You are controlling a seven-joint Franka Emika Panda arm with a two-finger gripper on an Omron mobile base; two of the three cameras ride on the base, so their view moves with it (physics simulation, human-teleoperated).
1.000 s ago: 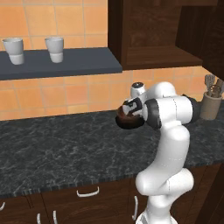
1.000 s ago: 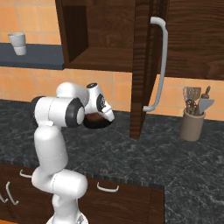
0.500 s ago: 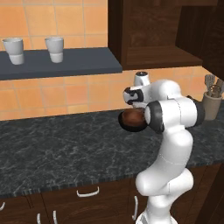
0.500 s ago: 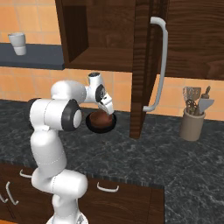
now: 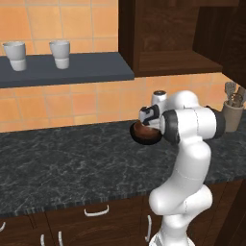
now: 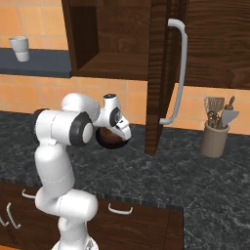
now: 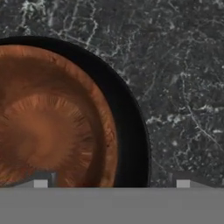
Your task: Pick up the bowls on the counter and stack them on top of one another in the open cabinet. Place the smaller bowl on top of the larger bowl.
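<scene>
End effector: your end effector (image 7: 111, 183) points down at the desk; its two tips stand wide apart at the bottom of the hand view and clamp nothing.
Smaller bowl: the reddish-brown smaller bowl (image 7: 48, 127) lies right under the hand, off to the left side of the hand view, nested inside the black one.
Larger bowl: the larger bowl (image 7: 131, 131) shows as a black ring around the brown one; its rim runs between the two tips, so you are not centred on the stack.
Axis: both bowls are round, so no long axis matters; only the rim line does.
Desk: the stack rests on the dark marbled desk (image 5: 62, 163), seen in the left base view as bowls (image 5: 146, 133) just beside the wrist.
Open cabinet: the open cabinet (image 6: 119, 71) sits above and beyond the bowls, its shelf board bare, door swung out to the right.
Judgement: the stack is made but on the desk, not in the cabinet; your next grasp probably wants one tip inside and one outside the black rim.
</scene>
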